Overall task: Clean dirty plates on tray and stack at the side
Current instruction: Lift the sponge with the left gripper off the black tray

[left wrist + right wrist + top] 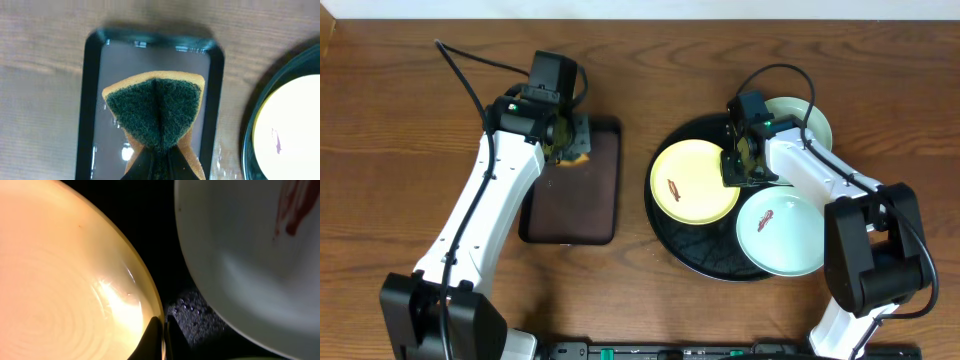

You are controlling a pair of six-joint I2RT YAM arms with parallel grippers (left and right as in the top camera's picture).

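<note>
A robotics lab bench staged as a dishwashing station. A white-and-black jointed left robot arm (485, 205) and a matching right robot arm (815, 172), trailing black cables (460, 70), reach over a brown wood-grain tabletop (380, 120). The props are a large round black tray (692, 255) holding a smeared pale yellow round plate (695, 180) and a pale mint-white round plate (780, 232), and a yellow-and-green scouring sponge (155, 112) over a small rectangular dark brown tray (575, 205).

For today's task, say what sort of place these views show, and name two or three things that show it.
Probably a robotics test bench, not a kitchen: two arms at a wooden table, the left gripper holding a sponge over a small tray, a yellow plate and others on a black tray.
</note>
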